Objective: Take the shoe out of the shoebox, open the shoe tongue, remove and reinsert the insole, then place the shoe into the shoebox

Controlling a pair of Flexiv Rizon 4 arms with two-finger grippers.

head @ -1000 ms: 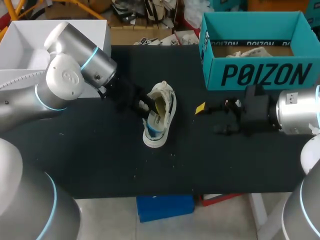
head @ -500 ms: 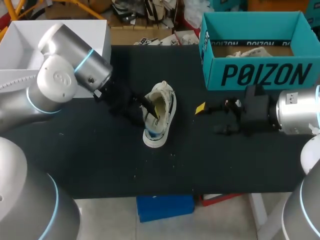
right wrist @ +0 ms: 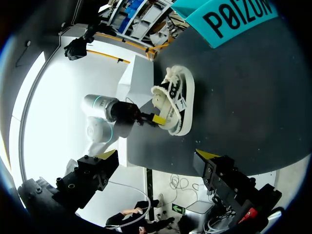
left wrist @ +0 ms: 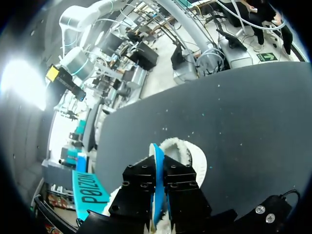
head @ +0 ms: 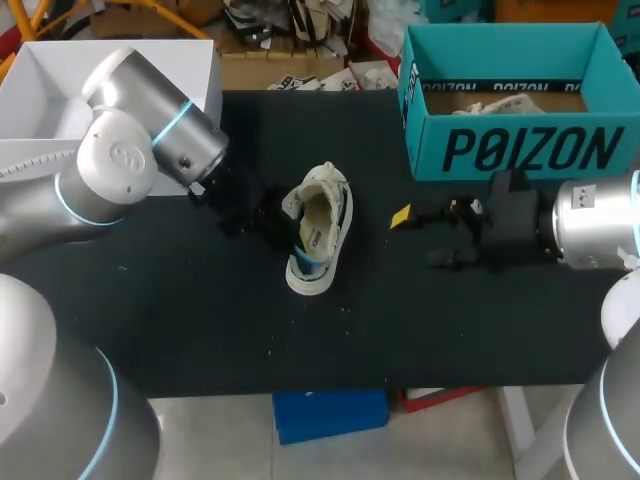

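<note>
**Head view.** The shoe (head: pixel 318 228) stands sole-down on the black tabletop (head: pixel 200 320), opening upward. It is out of the teal shoebox (head: pixel 520 150) and well apart from it. A pale insole lies inside the shoe. The left tool (head: pixel 272 215) sits against the shoe's left rim. The right tool (head: pixel 418 238) hangs over bare tabletop between shoe and shoebox, touching neither.

**Left wrist view.** The left tool (left wrist: pixel 157 168) is clenched on a thin blue strip (left wrist: pixel 154 151) seen edge-on, with both fingers pressed to it from either side. The shoe's white fuzzy collar (left wrist: pixel 187 153) lies just ahead of the fingers. We cannot tell whether the strip is the insole's edge or part of the lining. We judge the step in hand to be insole handling. The pinch is narrow, so any pull should run along the strip's plane and not twist it.

**Right wrist view.** The right tool (right wrist: pixel 157 161) is released, its fingers spread wide with nothing between them. The shoe (right wrist: pixel 175 100) is well ahead of it, and the left tool (right wrist: pixel 155 119) touches the shoe's side.

**Notes for doing the step well:**
- Nothing holds the shoe down, so a lift of the strip will likely drag or tip it. We would bring the right tool in to pin the toe or sole first.
- Draw slowly and watch the collar for snagging.
- If the shoe rises with the strip, stop and re-grip deeper.
</note>
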